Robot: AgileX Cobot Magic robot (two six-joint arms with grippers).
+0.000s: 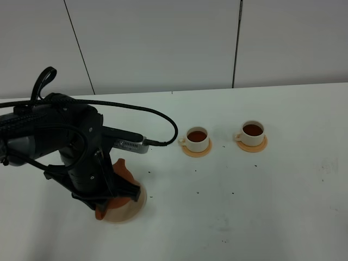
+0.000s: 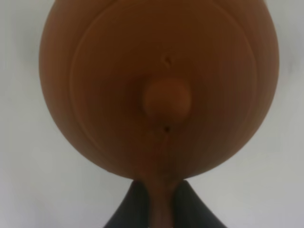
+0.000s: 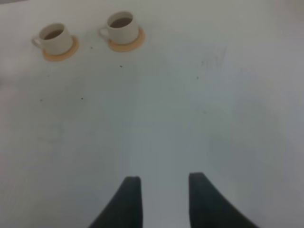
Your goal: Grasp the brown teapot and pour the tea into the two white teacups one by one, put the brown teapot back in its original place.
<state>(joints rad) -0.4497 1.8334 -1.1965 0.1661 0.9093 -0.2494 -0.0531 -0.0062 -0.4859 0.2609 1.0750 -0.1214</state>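
My left hand (image 2: 159, 209) is clenched on the handle of the brown teapot (image 2: 159, 85); the pot's body lies straight out ahead of the fingers, lid knob up, level. It hangs above the pale coaster (image 1: 129, 209) near the tabletop's (image 1: 261, 206) front-left corner, so I judge lowering it onto the coaster comes next. Both white teacups (image 1: 197, 138) (image 1: 253, 132) on orange saucers hold dark tea, well apart toward the back edge. My right hand (image 3: 161, 199) hangs released over bare white tabletop. Plain grey wall panels behind.

No readable text, no labels, no brand marks, no numbers, no signs anywhere, only faint illegible smudged marks on the white bench (image 1: 328, 165)
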